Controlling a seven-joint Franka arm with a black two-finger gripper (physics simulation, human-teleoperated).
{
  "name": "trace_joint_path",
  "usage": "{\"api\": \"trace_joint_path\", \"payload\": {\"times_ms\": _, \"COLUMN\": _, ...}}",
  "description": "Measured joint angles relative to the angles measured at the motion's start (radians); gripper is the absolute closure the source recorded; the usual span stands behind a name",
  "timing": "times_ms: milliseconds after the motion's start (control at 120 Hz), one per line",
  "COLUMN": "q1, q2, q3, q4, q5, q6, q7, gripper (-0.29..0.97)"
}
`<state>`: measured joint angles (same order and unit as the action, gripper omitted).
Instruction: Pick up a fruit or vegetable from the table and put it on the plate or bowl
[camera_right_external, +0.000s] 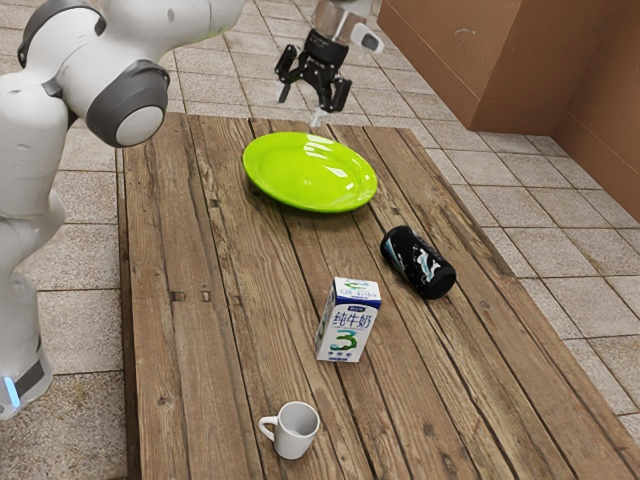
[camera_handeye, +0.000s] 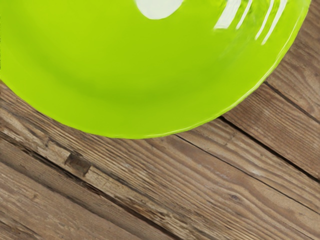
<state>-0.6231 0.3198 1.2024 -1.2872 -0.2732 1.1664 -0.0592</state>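
Note:
A bright green plate (camera_right_external: 310, 172) rests on the far part of the wooden table (camera_right_external: 200, 300). Its glossy surface is bare. My black gripper (camera_right_external: 305, 103) hangs in the air above the plate's far rim, fingers spread open and pointing down, with nothing between them. In the wrist view, the plate (camera_handeye: 125, 65) lies right under my hand, with wooden planks (camera_handeye: 200, 190) beside its rim.
A white and blue milk carton (camera_right_external: 348, 320) stands mid-table. A black can (camera_right_external: 418, 261) lies on its side toward the exterior view's right. A white cup (camera_right_external: 293, 429) sits near the front edge. Brown boxes (camera_right_external: 520, 60) stand beyond the table.

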Motion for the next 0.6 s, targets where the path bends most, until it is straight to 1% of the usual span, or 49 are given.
{"api": "trace_joint_path", "payload": {"times_ms": 233, "q1": 0.000, "q2": 0.001, "q3": 0.000, "q4": 0.000, "q5": -0.005, "q6": 0.082, "q7": -0.015, "gripper": 0.00}}
{"api": "trace_joint_path", "payload": {"times_ms": 517, "q1": -0.004, "q2": 0.001, "q3": 0.003, "q4": 0.001, "q5": -0.005, "q6": 0.111, "q7": -0.027, "gripper": 0.00}}
{"api": "trace_joint_path", "payload": {"times_ms": 600, "q1": -0.010, "q2": -0.016, "q3": 0.012, "q4": 0.027, "q5": -0.002, "q6": 0.112, "q7": -0.030, "gripper": 0.00}}
